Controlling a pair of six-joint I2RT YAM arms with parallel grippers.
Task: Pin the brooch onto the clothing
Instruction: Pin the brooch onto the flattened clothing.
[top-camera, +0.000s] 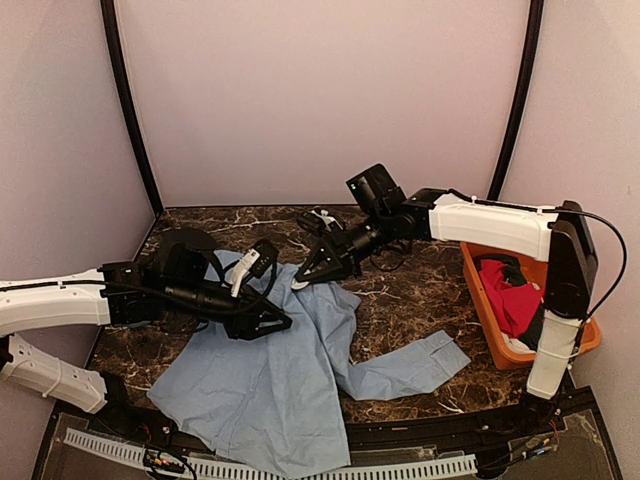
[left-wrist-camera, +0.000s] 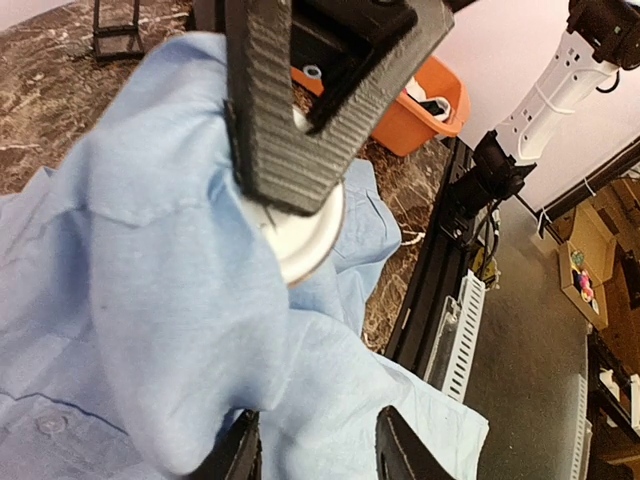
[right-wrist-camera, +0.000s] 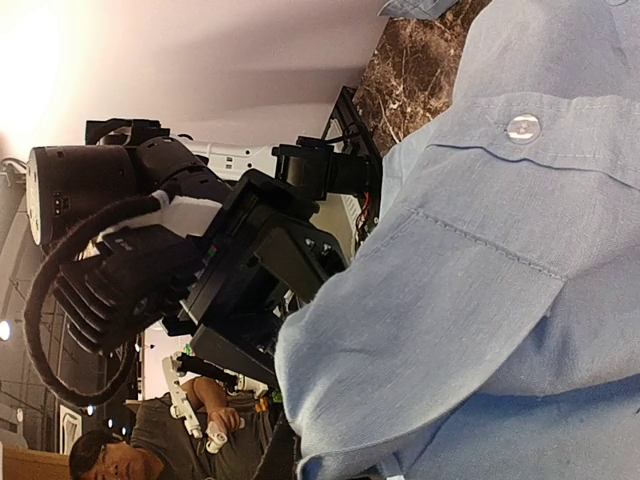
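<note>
The light blue shirt lies spread over the marble table, one sleeve trailing right. My right gripper hangs over the shirt's upper edge, shut on the brooch, a round white disc. The left wrist view shows that disc behind a ribbed black right finger, against a raised fold of shirt. My left gripper hangs above the table just left of it; its jaws stand apart with cloth between them. In the right wrist view, shirt hides my right fingers.
An orange bin holding a red garment stands at the right edge, below the right arm. A white slotted cable duct runs along the near edge. Grey walls close in the back and both sides.
</note>
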